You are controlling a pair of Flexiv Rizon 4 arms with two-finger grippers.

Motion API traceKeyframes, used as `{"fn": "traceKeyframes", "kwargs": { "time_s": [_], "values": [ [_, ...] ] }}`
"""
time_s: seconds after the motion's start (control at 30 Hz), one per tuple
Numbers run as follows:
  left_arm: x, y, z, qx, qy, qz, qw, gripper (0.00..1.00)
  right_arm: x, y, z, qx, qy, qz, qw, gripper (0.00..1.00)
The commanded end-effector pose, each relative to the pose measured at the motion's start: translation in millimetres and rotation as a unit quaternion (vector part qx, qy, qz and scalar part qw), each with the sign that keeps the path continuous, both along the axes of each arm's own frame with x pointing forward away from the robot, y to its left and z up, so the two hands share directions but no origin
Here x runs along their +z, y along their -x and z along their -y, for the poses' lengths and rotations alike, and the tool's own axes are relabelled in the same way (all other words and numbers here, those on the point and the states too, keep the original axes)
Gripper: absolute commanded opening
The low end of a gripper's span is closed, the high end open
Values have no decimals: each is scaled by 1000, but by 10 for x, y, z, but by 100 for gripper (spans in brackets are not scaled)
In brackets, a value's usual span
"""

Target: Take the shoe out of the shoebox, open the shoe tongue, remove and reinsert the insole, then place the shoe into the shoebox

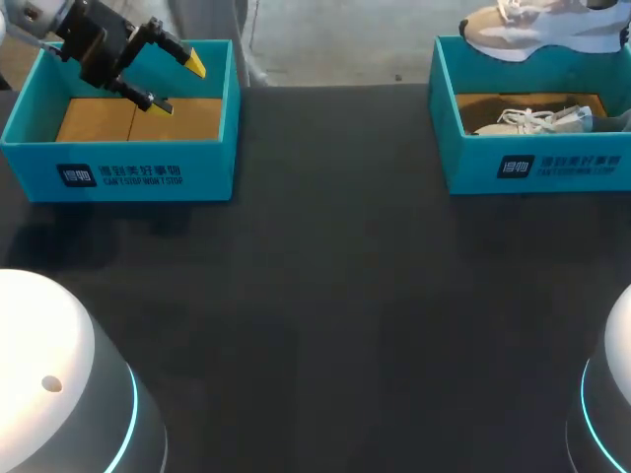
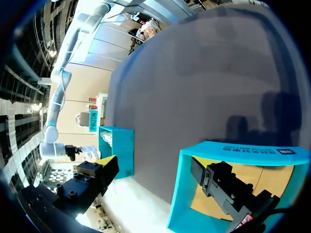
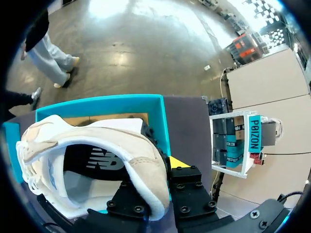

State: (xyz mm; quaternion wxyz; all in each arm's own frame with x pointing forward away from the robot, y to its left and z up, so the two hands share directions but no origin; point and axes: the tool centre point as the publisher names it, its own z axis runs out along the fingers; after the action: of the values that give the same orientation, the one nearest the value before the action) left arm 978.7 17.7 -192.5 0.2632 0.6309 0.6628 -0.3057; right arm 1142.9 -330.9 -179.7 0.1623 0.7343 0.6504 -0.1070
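A beige and white shoe [image 1: 537,30] hangs above the right teal shoebox [image 1: 537,168] at the table's far right. My right gripper [image 3: 155,179] is shut on the heel collar of this shoe [image 3: 97,141], with the open box [image 3: 160,116] below it. A second shoe [image 1: 532,120] with white laces lies inside that box. At the far left my left gripper [image 1: 177,84] stands wide open over the left teal box [image 1: 118,172], holding nothing. In the left wrist view its fingers [image 2: 107,161] are clear of that box's wall [image 2: 182,194].
The left box holds only its brown cardboard floor [image 1: 138,120]. Between the two boxes stretches the dark table top [image 1: 325,296]. The white bases of my arms [image 1: 49,374] stand at the near corners.
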Motion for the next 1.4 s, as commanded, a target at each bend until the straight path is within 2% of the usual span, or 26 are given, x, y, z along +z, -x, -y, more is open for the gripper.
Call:
{"fn": "traceKeyframes", "kwargs": {
  "time_s": [0.03, 0.77, 1.0, 1.4],
  "values": [
    [6, 0, -2, 0, -2, 0, 1000, 100, -13, 90, -8, 1, -1, 3, 1000, 0],
    [6, 0, -2, 0, -2, 0, 1000, 100, -305, 500, -59, -15, 9, -10, 1000, 0],
    [6, 0, -2, 0, -2, 0, 1000, 100, -430, 657, 4, -21, 17, -19, 999, 0],
    [6, 0, -2, 0, -2, 0, 1000, 100, -544, 730, 97, -24, 36, -21, 999, 0]
  ]
}}
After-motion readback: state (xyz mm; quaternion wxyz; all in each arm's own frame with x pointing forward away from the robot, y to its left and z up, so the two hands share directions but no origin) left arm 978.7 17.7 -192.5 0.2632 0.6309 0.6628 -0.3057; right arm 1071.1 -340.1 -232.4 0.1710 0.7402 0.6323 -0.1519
